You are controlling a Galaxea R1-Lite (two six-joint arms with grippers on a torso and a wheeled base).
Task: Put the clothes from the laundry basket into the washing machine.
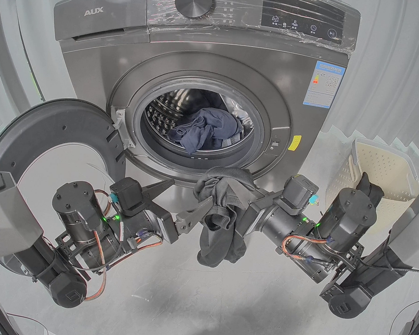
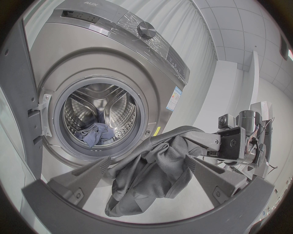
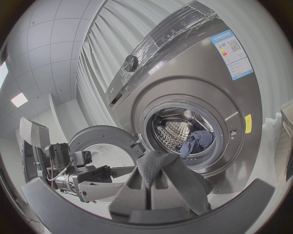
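- Three garments are visible: one grey, one blue, one dark.
- The grey garment point(image 1: 223, 213) hangs in the air just in front of the washing machine point(image 1: 288, 76), below the rim of its opening. Most of its fabric droops toward the floor.
- The right gripper point(image 1: 241, 194) is clenched on the upper fold of the grey garment, which drapes over its fingers point(image 3: 139, 195).
- The left gripper point(image 1: 192, 192) is released, with its two fingers spread wide. In the left wrist view the grey garment hangs between them; contact with it cannot be determined.
- The blue garment point(image 1: 207, 128) lies crumpled inside the drum point(image 1: 170, 112), near the front lip.
- The one round door point(image 1: 48, 129) stands swung fully open on the machine's left side.
- One pale perforated laundry basket point(image 1: 391, 170) stands on the floor to the right of the machine. The dark garment point(image 1: 369, 185) sticks up over its near edge.
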